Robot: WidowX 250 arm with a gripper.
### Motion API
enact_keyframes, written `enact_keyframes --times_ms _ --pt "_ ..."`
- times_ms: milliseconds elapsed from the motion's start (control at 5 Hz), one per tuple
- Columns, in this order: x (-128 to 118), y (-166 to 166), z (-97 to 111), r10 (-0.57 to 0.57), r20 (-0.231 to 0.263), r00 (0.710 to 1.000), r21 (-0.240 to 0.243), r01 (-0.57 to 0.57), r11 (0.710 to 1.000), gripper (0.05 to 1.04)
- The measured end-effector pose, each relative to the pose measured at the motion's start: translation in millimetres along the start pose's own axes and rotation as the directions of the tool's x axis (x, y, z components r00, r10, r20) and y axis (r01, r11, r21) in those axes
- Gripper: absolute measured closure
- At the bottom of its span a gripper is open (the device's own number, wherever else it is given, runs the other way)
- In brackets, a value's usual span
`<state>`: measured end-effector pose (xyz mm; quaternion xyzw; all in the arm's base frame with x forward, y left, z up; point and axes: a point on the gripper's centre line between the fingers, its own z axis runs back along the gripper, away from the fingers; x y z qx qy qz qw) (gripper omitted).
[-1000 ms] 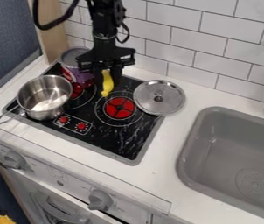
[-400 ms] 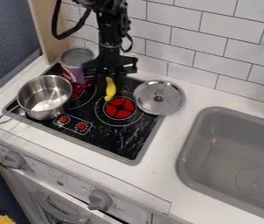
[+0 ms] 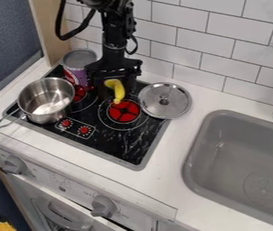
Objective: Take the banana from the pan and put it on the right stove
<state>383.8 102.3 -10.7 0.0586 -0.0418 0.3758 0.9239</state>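
From where I'm standing, the black, hard-edged pincer (image 3: 117, 92) is hanging low over the glossy black cooktop (image 3: 122, 149), its two fingers standing spread on either side of a smooth, curved yellow banana (image 3: 117, 90). The banana is slanting down between them, its upper end lying across the front of one finger and its lower end reaching the back edge of the round red centre (image 3: 124, 113) of the right burner; whether a finger is still brushing its skin I can't tell. Just beside that burner, a round, shiny metal lid (image 3: 179, 100) with a small knob is overlapping the cooktop's edge and the smooth white bench (image 3: 161, 184). Over on the left, a deep, polished steel saucepan (image 3: 31, 108) is sitting with its thin metal handle poking out past the cooktop. Behind it, a purple cylindrical can (image 3: 77, 75) with a flat grey top is standing upright. A grey, round-cornered sink basin (image 3: 191, 168) is sinking into the bench, and flat white rectangular tiles (image 3: 205, 40) are lining the wall.
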Motion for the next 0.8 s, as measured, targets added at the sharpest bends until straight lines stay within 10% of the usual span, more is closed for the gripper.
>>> enact_keyframes --times_ms 800 --pt "18.4 12.0 77.7 0.1 0.06 0.993 -0.136 -0.091 0.987 0.083"
